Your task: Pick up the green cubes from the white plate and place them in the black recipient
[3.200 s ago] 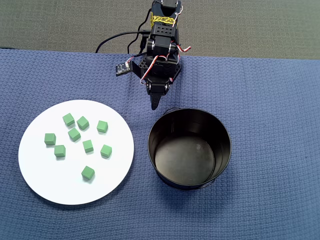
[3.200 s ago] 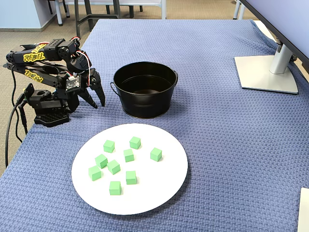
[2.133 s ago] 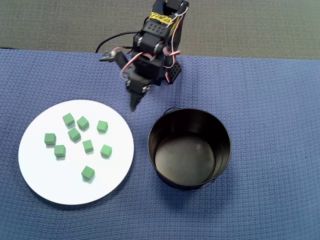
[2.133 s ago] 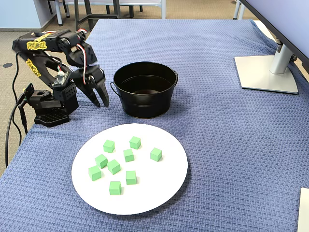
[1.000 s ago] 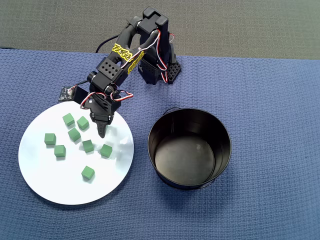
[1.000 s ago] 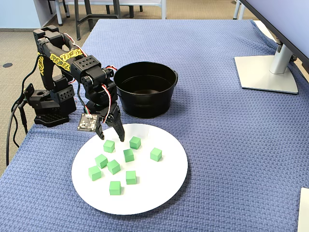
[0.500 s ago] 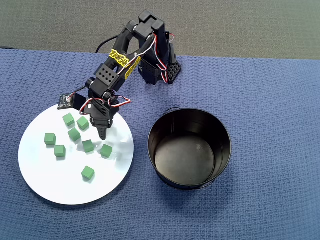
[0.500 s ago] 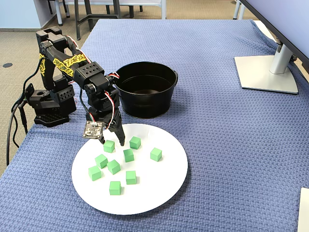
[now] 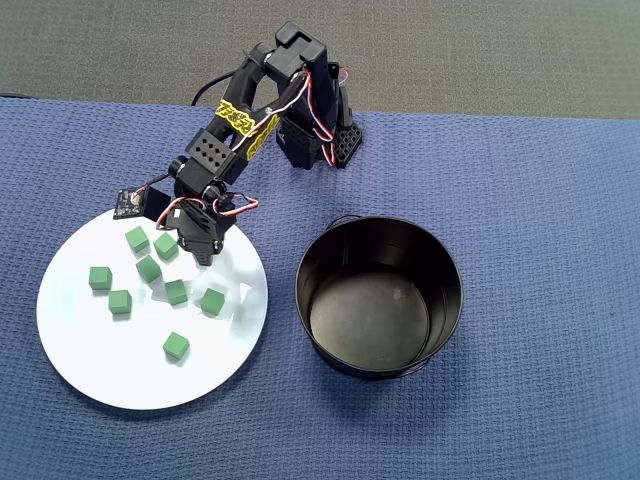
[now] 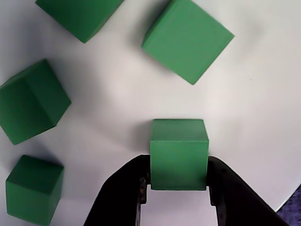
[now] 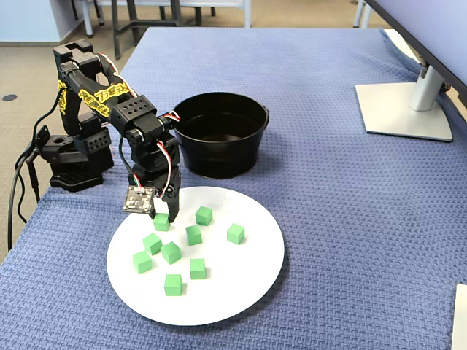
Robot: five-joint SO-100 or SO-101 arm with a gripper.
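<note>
One green cube point(image 10: 179, 153) sits on the white plate point(image 9: 100, 360) between the two black fingers point(image 10: 117, 197) of the hand point(image 11: 165, 216); in the wrist view both fingers press against its sides, so the hand is closed around it. The cube rests near the plate's upper edge in the overhead view. Other green cubes point(image 9: 176, 345) lie scattered on the plate close by. The black recipient point(image 9: 448, 310) stands just right of the plate on the blue woven cloth point(image 9: 560, 220) covering the counter.
</note>
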